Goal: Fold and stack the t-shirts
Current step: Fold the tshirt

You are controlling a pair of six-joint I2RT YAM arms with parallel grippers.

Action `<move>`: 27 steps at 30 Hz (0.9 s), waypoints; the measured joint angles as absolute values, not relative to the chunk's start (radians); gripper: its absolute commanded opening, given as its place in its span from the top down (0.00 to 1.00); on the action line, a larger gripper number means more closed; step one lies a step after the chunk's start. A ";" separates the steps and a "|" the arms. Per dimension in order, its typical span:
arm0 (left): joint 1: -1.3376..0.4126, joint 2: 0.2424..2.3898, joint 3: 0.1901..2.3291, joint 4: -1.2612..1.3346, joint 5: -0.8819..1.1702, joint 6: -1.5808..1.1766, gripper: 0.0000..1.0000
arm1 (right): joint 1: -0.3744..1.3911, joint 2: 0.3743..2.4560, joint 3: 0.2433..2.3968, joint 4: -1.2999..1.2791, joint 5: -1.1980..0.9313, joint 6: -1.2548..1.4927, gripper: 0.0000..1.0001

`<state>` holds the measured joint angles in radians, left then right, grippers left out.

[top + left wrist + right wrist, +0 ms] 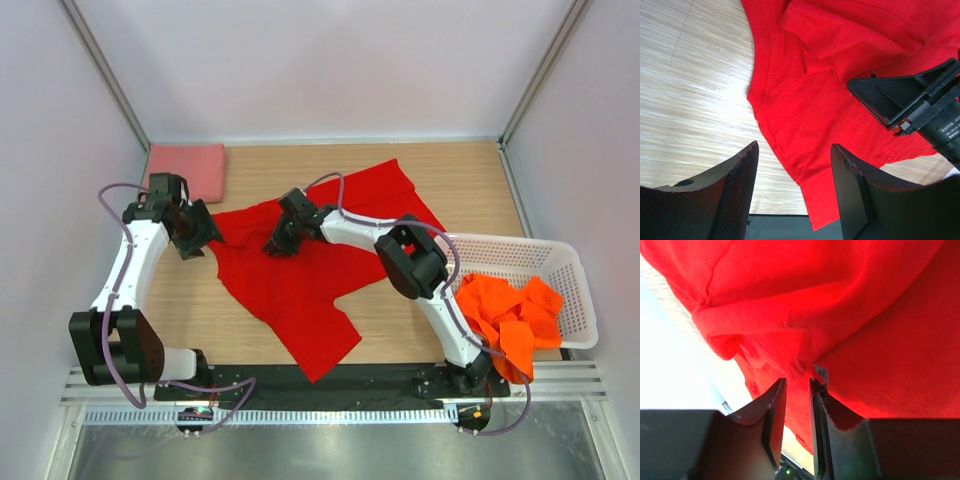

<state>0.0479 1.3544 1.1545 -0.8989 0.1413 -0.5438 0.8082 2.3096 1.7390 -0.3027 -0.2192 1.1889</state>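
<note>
Right gripper (pixel 799 382), jaws nearly together, appears about to pinch a puckered fold of the red t-shirt (pixel 300 290) near its middle, probably to drag the cloth flat. Left gripper (pixel 795 192), jaws apart and empty, hovers over the shirt's left edge, seemingly placed to take a second hold. Red shirt lies crumpled at the centre of the table (pixel 450 180), not yet folded. Salmon-pink t-shirt (pixel 190 168), already folded, sits at the far left as the stack's base; orange t-shirts (pixel 510 315) wait in the white basket (pixel 510 255) at right.
</note>
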 measured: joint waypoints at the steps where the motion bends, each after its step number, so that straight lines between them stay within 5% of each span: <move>1: 0.048 1.354 1.155 -0.900 0.141 -0.543 0.39 | 0.809 2.315 1.741 -0.300 -0.219 1.195 0.68; 11: 0.048 1.352 1.147 -0.908 0.140 -0.533 0.39 | 0.813 2.367 1.796 -0.284 -0.230 1.218 0.70; 27: 0.048 1.349 1.129 -0.925 0.145 -0.511 0.36 | 0.812 2.381 1.842 -0.379 -0.235 1.169 0.96</move>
